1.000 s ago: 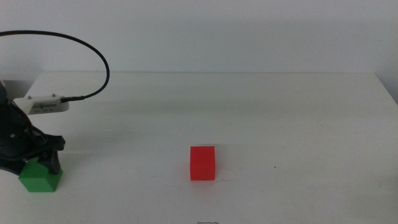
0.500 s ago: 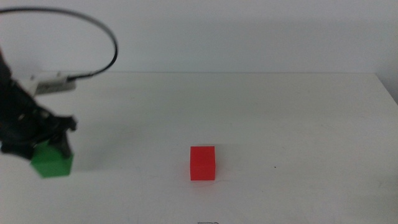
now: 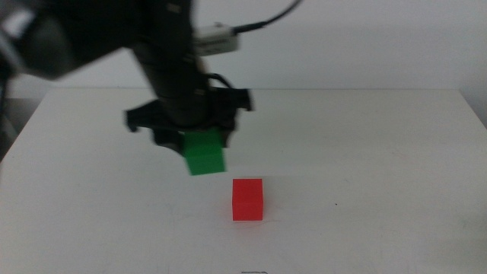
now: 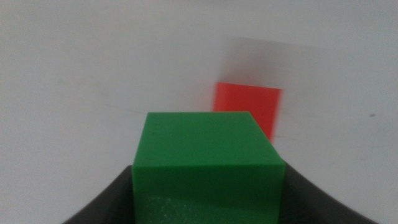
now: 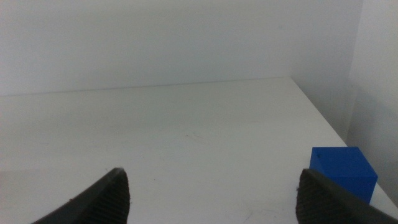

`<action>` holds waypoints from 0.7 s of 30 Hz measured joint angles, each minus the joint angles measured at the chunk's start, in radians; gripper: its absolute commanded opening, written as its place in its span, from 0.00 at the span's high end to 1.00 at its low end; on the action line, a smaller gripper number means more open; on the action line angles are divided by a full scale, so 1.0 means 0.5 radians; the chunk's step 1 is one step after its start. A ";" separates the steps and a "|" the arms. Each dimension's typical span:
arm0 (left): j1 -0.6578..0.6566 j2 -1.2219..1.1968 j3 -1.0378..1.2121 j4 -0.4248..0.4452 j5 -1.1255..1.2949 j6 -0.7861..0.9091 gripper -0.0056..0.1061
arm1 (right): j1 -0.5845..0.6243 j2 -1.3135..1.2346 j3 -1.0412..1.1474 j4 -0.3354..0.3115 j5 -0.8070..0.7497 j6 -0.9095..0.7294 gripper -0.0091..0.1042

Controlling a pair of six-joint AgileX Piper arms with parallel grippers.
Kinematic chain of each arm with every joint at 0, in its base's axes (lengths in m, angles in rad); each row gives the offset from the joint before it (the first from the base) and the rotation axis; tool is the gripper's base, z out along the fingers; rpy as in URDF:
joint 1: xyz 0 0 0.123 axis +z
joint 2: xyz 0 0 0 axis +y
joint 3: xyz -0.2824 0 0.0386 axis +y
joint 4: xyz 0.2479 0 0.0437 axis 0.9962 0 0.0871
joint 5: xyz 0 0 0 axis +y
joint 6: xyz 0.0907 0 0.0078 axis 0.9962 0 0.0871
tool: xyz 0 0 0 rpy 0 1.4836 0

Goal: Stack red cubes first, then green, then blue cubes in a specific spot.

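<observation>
The left gripper point(image 3: 199, 141) is hanging in the air over the left-middle part of the table point(image 3: 380, 137), with its arm reaching in from the upper left of the middle view and blurring there. Its jaws are pinching the green cube point(image 3: 205, 154) from two sides, and the cube is sitting clear of the tabletop, tilted a little. In the left wrist view the green cube point(image 4: 208, 162) is filling the space between the two dark jaws, its top face and one side face showing, with the jaws pressing against its lower flanks.

Just to the right of the green cube and nearer the camera in the middle view, the red cube point(image 3: 248, 199) is resting flat on the white table, apart from the green one and not touched by anything. In the left wrist view the red cube point(image 4: 247, 106) is showing beyond the green cube, slightly blurred, standing alone on the tabletop.

Further right, the table is showing only bare white surface in the middle view, and the right arm is not appearing there. In the right wrist view the right gripper point(image 5: 211, 199) is waiting well above the table with its jaws spread wide and nothing between them. The blue cube point(image 5: 343, 173) is sitting on the table near the table's edge, showing just beside one jaw tip and outside the gap between the jaws; it is not touching that jaw.
</observation>
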 measured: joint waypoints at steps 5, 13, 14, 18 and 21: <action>-0.273 0.159 -0.121 0.183 -0.009 -0.365 0.85 | 0.000 0.000 0.000 0.000 0.000 0.000 0.09; -0.361 0.453 -0.367 0.234 -0.009 -0.390 0.85 | 0.000 0.000 0.000 0.000 0.000 0.000 0.09; -0.361 0.478 -0.380 0.235 -0.009 -0.377 0.85 | 0.000 0.000 0.000 0.000 0.000 0.000 0.09; -0.361 0.531 -0.398 0.240 -0.009 -0.309 0.85 | 0.000 0.000 0.000 0.000 0.000 0.000 0.09; -0.361 0.551 -0.398 0.246 -0.006 -0.294 0.85 | 0.000 0.000 0.000 0.000 0.000 0.000 0.09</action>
